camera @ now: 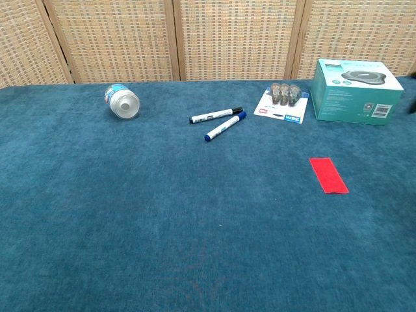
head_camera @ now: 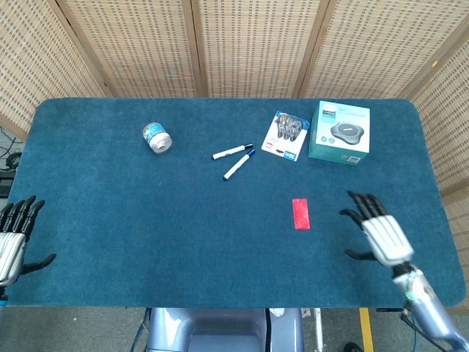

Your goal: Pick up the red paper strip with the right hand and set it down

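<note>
- The flat red rectangular paper strip [head_camera: 300, 213] lies on the dark teal felt-covered table [head_camera: 146, 220], in the right half, nearer the front edge than the back; in the chest view [camera: 328, 175] it lies flat with its long side running roughly front to back, touching nothing else.
- The right hand [head_camera: 377, 231], black-fingered with a silver back, hovers over the table to the right of the strip and apart from it, fingers spread and holding nothing; the chest view shows at most a dark sliver of it at the right edge.
- The left hand [head_camera: 13, 238] sits at the table's front-left corner, well apart from the strip, fingers apart with the thumb out to the side, empty.
- Behind the strip stands a teal cardboard box [head_camera: 338, 133] printed with a dark round device, close to the back-right of the table.
- Just beside the box, on its left, lies a white blister card of small clips [head_camera: 286, 135].
- Further left, two white marker pens lie near each other: one with a black cap [head_camera: 231, 152], one with a blue cap [head_camera: 239, 164].
- Well to the left, a small round container with a white lid and blue label [head_camera: 157, 137] lies on its side.
- Woven rattan screen panels [head_camera: 256, 44] stand behind the table.
</note>
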Available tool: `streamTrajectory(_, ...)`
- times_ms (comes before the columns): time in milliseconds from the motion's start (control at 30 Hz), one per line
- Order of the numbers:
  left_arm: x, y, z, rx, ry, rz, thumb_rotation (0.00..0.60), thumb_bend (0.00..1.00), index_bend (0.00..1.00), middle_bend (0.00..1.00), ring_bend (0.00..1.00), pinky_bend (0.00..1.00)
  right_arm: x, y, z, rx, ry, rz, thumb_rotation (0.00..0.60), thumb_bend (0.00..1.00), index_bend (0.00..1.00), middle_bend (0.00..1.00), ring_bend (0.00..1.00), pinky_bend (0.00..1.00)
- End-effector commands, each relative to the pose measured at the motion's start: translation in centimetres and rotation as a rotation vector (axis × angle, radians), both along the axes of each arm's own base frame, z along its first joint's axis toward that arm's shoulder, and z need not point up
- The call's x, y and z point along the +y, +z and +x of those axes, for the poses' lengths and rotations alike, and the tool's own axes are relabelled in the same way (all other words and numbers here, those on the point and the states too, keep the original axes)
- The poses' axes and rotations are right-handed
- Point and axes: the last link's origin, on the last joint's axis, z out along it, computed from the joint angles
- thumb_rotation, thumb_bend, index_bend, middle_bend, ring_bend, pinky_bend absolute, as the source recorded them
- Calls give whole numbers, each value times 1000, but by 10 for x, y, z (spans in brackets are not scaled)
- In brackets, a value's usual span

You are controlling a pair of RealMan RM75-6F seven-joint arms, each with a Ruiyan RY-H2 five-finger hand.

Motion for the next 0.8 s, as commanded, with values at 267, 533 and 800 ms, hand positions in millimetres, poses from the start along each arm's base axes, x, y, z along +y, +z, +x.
streamTrajectory(267, 2, -1, 0, 9, 6, 1, 600, 0, 0, 0, 0, 0, -62, -70, 28, 112, 63, 80, 600, 21, 334, 0, 0, 0)
streamTrajectory(533, 3, -2, 1, 16, 8, 2, 600, 0, 0, 0, 0, 0, -71, -94, 33, 138, 69, 116, 600, 97, 346, 0, 0, 0)
streamTrajectory(800, 3, -2, 1, 18, 9, 2, 600, 0, 0, 0, 0, 0, -74, -111, 31, 179, 84, 124, 600, 97, 346, 0, 0, 0)
